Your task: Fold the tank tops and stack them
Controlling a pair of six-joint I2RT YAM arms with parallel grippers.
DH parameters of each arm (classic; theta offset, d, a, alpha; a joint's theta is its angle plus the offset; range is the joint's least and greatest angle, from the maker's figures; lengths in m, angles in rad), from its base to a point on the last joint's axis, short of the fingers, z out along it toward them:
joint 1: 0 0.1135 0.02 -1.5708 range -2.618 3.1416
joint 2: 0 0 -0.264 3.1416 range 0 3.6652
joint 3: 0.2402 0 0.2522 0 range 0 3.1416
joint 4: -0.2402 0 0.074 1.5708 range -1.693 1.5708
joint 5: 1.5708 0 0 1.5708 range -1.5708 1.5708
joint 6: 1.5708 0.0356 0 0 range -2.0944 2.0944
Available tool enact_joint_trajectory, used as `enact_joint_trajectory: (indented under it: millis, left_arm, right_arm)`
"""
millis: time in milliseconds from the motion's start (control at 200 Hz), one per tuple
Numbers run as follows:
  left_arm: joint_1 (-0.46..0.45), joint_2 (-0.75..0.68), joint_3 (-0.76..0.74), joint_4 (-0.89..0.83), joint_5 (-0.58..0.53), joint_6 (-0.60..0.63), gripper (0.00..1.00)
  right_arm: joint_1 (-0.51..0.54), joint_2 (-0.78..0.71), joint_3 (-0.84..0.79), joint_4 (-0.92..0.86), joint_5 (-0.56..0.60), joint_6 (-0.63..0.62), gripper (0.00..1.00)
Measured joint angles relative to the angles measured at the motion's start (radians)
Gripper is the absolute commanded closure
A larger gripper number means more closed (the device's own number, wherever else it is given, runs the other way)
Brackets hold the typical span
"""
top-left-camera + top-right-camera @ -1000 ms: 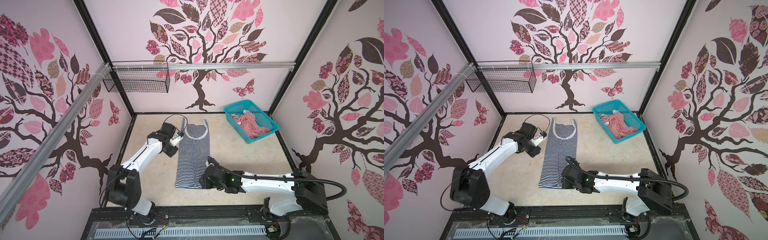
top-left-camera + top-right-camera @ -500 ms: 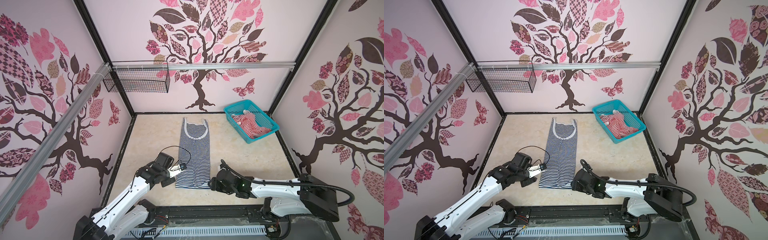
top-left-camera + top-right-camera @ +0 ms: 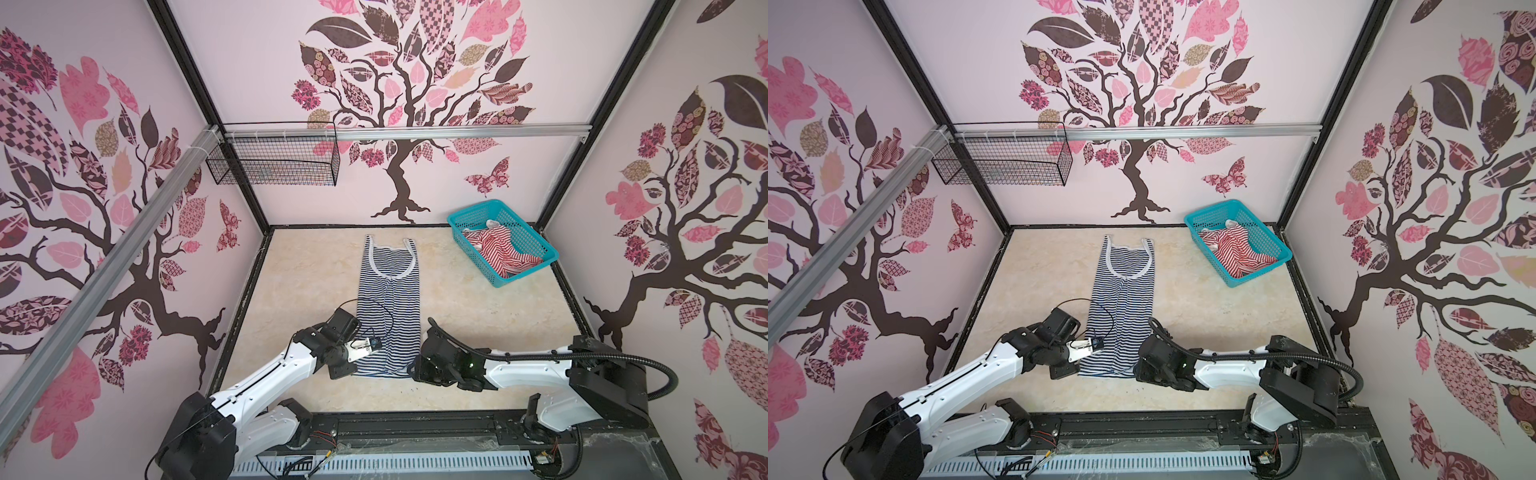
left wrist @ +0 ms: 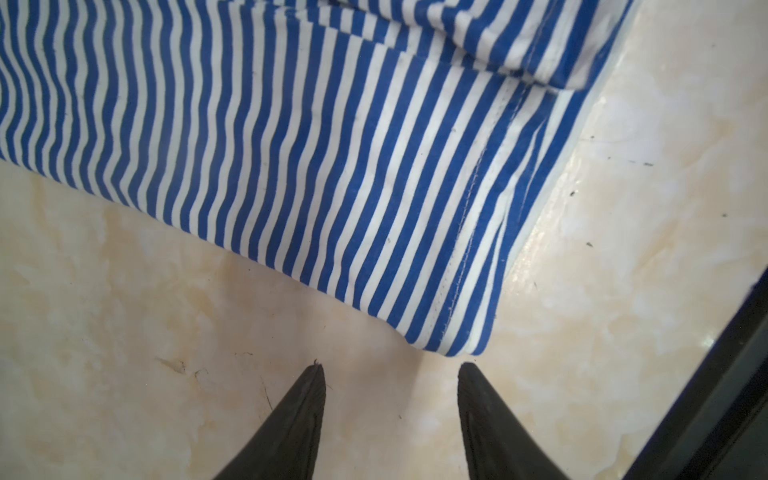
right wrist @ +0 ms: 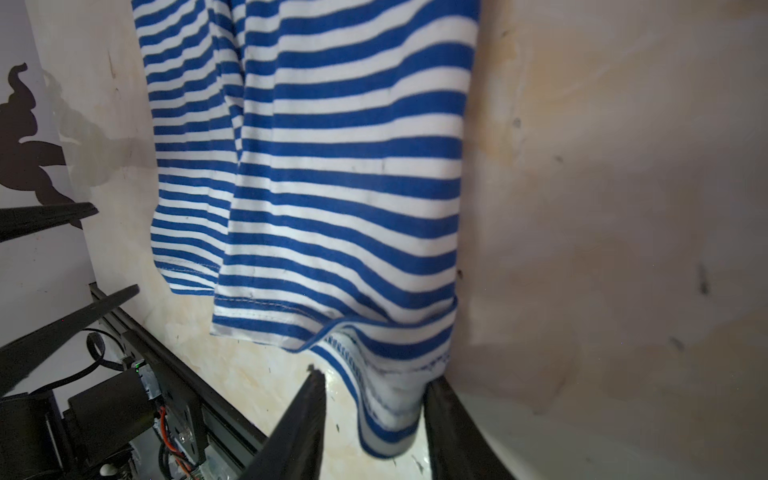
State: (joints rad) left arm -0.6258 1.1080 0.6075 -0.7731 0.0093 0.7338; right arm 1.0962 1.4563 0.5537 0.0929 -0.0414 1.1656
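The navy-and-white tank top [image 3: 388,307] [image 3: 1125,299] lies flat and narrow down the middle of the table, straps at the far end. My left gripper [image 3: 343,374] [image 4: 390,370] is open over bare table beside the near left hem corner [image 4: 457,332], not touching it. My right gripper [image 3: 411,370] [image 5: 374,378] is at the near right hem corner. That corner [image 5: 390,415] hangs bunched between its jaws, against one finger, with a gap to the other. The red-and-white tank top [image 3: 498,249] [image 3: 1233,249] lies crumpled in the teal basket.
The teal mesh basket [image 3: 527,271] [image 3: 1261,270] stands at the back right of the beige table. A black wire basket [image 3: 274,162] hangs on the back-left rail. The black frame rail [image 3: 415,419] runs along the near edge, close behind both grippers.
My left arm has swung from the far left side of the navy top down to its near left hem corner. The right gripper's jaws have narrowed around the near right corner.
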Motion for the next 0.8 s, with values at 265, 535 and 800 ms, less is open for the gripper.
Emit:
enact_joint_trajectory:
  millis: [265,535,800]
  left_arm:
    - [-0.122,0.027,-0.032,0.038,-0.013,-0.008,0.44]
    - [-0.127,0.151,-0.03,0.104,-0.072,-0.008,0.56]
    - [-0.128,0.164,-0.018,0.077,-0.058,-0.007,0.98]
  right_arm:
    - [0.0,-0.013,-0.005,-0.007,0.001,-0.005,0.83]
    - [0.0,-0.055,-0.005,-0.017,0.013,-0.005,0.92]
    - [0.0,-0.118,-0.005,-0.044,0.029,-0.007,1.0]
